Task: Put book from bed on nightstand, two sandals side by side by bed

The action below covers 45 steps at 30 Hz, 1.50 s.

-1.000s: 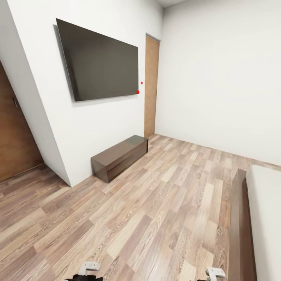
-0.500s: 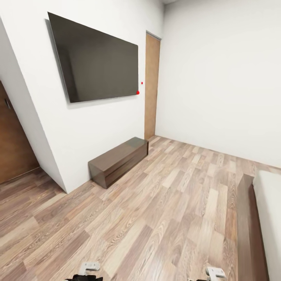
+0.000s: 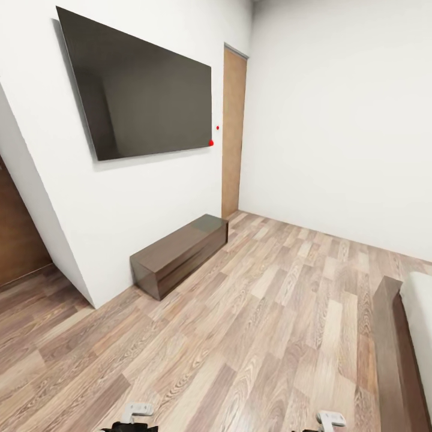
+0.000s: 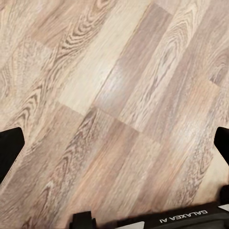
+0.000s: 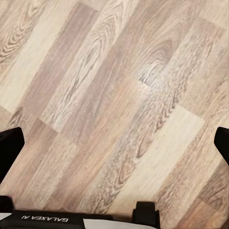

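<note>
The corner of the bed, a dark-brown wooden frame with a light-grey mattress, lies at the right edge of the head view. The book, the sandals and the nightstands are out of view. In the left wrist view my left gripper hangs open over bare wood-plank floor, its dark fingertips far apart. My right gripper is open the same way above the planks, with nothing between its fingertips.
A long low dark dresser stands against the white wall under a big wall-mounted screen. A wooden door is in the far corner and another brown door at the left. Wood-plank floor stretches between dresser and bed.
The whole head view has shifted: the screen and dresser sit further left and larger, the bed further right, so the camera has moved. Both grippers stay as they were.
</note>
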Tool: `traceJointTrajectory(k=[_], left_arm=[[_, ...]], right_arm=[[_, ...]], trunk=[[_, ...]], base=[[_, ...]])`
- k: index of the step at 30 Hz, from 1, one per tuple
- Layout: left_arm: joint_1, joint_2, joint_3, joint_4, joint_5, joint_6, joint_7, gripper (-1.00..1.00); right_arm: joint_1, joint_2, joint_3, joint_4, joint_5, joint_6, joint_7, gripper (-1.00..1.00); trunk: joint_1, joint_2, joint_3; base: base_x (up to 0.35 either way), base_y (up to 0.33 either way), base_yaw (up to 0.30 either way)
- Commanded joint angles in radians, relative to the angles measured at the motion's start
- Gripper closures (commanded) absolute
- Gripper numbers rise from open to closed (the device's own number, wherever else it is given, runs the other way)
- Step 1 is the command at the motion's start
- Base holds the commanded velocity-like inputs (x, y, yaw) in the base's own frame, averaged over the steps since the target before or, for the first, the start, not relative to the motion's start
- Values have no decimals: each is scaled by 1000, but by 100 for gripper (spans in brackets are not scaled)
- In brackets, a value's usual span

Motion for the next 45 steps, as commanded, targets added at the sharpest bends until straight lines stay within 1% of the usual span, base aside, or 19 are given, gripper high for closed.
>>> traceJointTrajectory(k=[1,7,17,28,45], left_arm=[[0,1,-5,-1,8,3,-2,-100],[0,1,-5,-1,8,3,-2,-100],[0,1,-5,-1,8,3,-2,-100],[0,1,-5,-1,8,3,-2,-100],[0,1,-5,-1,8,3,-2,-100]], right_arm=[[-1,0,-8,0,-7,4,6,-100],[-1,1,-8,0,-7,5,7,-100],[-1,0,-8,0,-7,5,6,-100],[-1,0,-8,0,-7,5,7,-100],[-1,1,-8,0,-7,5,6,-100]], trunk=[[1,-1,-1],[1,-1,-1],[1,-1,-1],[1,-1,-1],[1,-1,-1]], base=[[321,0,-101],[321,0,-145],[321,0,-52],[293,0,-203],[30,0,-225]])
